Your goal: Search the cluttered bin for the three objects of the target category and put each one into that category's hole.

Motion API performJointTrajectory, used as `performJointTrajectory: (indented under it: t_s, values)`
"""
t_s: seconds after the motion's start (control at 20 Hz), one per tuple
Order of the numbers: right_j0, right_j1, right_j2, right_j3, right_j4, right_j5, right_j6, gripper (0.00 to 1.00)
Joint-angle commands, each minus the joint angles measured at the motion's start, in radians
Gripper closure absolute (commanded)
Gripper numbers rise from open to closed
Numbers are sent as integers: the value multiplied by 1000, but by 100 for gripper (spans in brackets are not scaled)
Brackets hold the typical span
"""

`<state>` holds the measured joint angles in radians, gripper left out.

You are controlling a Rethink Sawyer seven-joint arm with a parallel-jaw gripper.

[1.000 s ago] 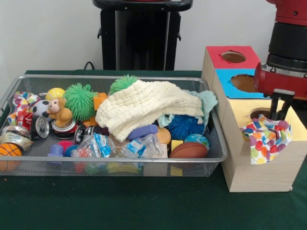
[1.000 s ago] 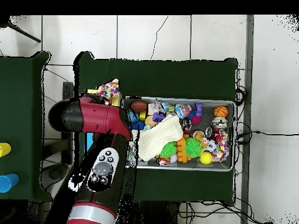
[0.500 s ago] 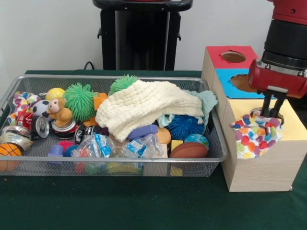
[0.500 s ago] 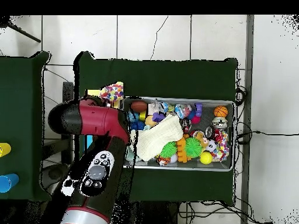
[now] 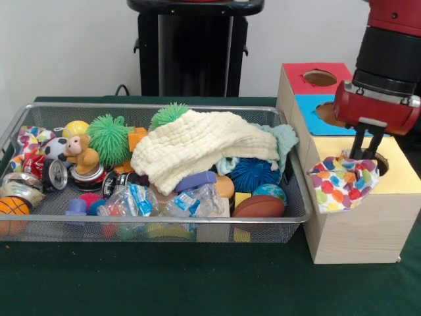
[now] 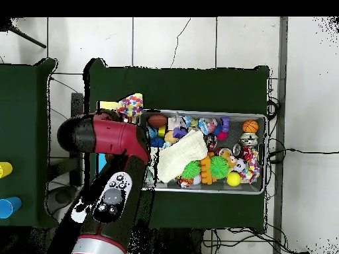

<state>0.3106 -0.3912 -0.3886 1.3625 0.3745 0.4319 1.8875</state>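
Note:
My gripper (image 5: 365, 157) stands over the yellow top of the wooden sorting box (image 5: 402, 179), its fingers shut on a polka-dot cloth (image 5: 339, 184). The cloth lies bunched beside the round hole (image 5: 381, 163) and droops over the box's front left corner. From above the same cloth (image 6: 130, 104) shows beside my red arm (image 6: 109, 139), which hides the gripper. The wire bin (image 5: 158, 107) holds a large cream cloth (image 5: 197, 145), a teal cloth (image 5: 284, 137) and another polka-dot cloth (image 5: 29, 139) at its left end.
The box also has a blue section (image 5: 314, 117) and a red section (image 5: 299, 79), each with a hole. The bin is packed with spiky balls, sports balls, cans, crumpled bottles, blocks and a toy monkey (image 5: 81, 153). Dark green cloth covers the table.
My gripper has moved left across the yellow top, dragging the polka-dot cloth with it. The cloth now hangs further over the box's left front corner.

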Motion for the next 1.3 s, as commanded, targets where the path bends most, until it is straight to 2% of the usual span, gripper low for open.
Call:
performJointTrajectory:
  t_s: [0.05, 0.1, 0.15, 0.35, 0.4, 0.6, 0.8, 1.05, 1.3]
  values:
    - [-257, 171, 315, 262, -14, -168, 72, 100]
    - [-277, 179, 344, 262, -14, -173, 63, 100]
    - [-326, 184, 410, 276, -27, -210, 32, 100]
    - [-456, 215, 570, 300, -54, -223, -49, 100]
    - [-468, 220, 584, 299, -70, -235, -52, 100]
    - [-501, 239, 622, 285, -119, -237, -54, 100]
    - [-553, 252, 682, 287, -126, -160, -93, 100]
    - [-529, 233, 669, 285, -137, -134, -14, 100]
    - [-495, 211, 644, 291, -97, -68, 71, 100]
